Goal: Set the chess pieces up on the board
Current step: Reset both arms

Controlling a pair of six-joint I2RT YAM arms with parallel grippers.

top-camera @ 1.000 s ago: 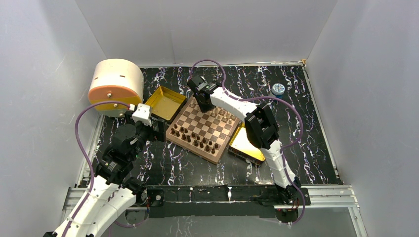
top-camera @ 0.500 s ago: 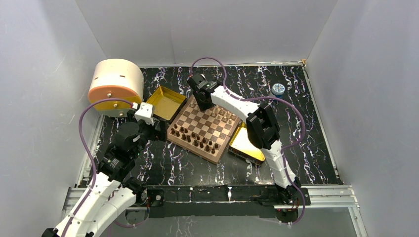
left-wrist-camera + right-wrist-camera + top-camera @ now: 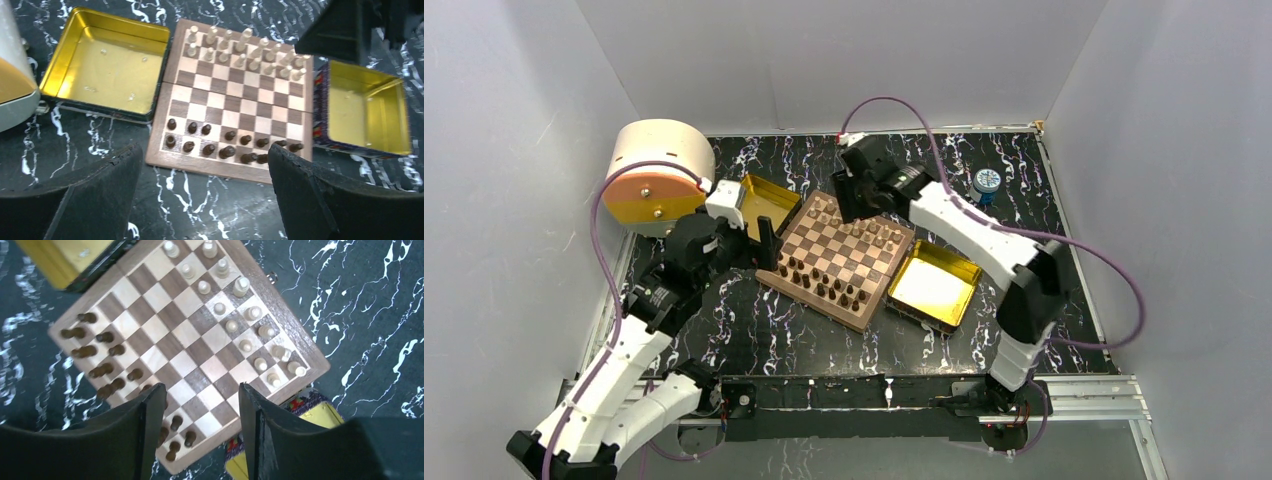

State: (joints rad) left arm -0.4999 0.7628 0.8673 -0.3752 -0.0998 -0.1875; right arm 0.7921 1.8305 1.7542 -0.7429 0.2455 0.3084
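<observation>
**Board** point(image 3: 844, 257): centre of table, between gold trays point(image 3: 764, 207).
**Light pieces** point(image 3: 240, 52): ranked along far edge.
**Dark pieces** point(image 3: 226, 145): ranked along near edge.
**Right gripper** point(image 3: 200, 392): I've just lifted it off the far rank. Fingers have spread and are empty, so the piece looks released.
**Left gripper** point(image 3: 205, 152): spread, empty, at the board's left.
**Status:** setup looks nearly done.

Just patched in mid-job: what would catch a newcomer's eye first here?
The chessboard at the centre of the table, light pieces lined along its far side and dark pieces along its near side. A gold tin sits open beside each flank, left tin and right tin. A big cream drum stands at the far left.
</observation>
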